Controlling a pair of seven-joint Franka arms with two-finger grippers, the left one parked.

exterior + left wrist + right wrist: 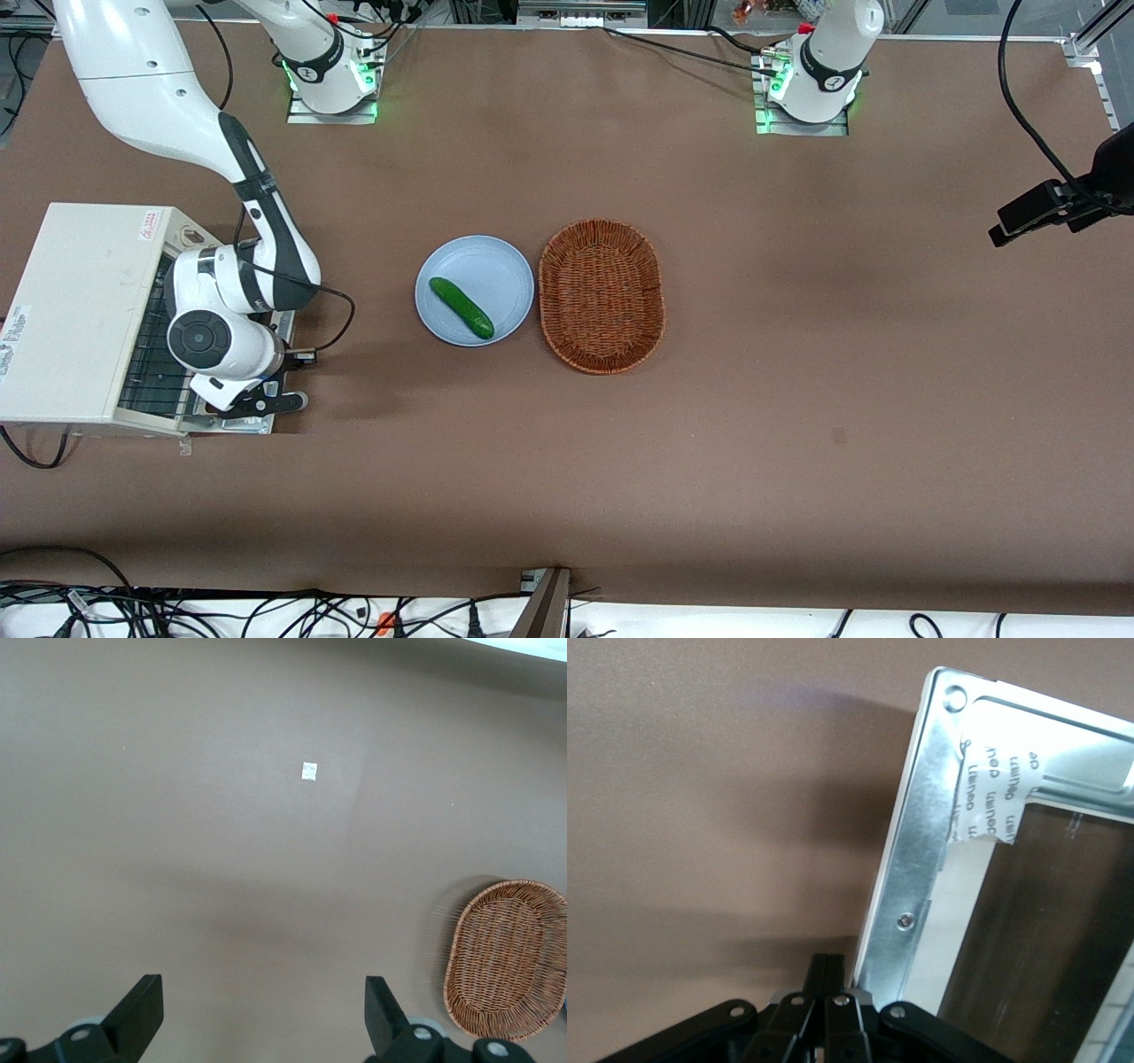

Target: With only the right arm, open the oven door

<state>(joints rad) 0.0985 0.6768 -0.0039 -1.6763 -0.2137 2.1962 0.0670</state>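
Hand (266, 400) of the right arm (182, 106): positioned low at the outer edge of the oven door (232, 424), at the door corner nearest the front camera. In the right wrist view the black fingers (833, 1010) appeared drawn together against the door's edge (908, 877); whether they pinched the door could not be told.

Oven door: swung partly down, still tilted over the tabletop (797, 399) in front of the oven, its metal inner frame and dark glass pane facing up, with a strip of printed tape stuck across one corner.

Toaster oven (80, 315): boxy, cream-white, standing at the working arm's end of the tabletop, wire rack (159, 372) exposed in the mouth.

Plate (475, 290): pale blue, round, near the middle of the tabletop, well apart from the oven.

Cucumber (462, 307): green, lying diagonally on the plate.

Basket (601, 296): brown wicker, oval, just beside the plate toward the parked arm's end, nothing seen inside.
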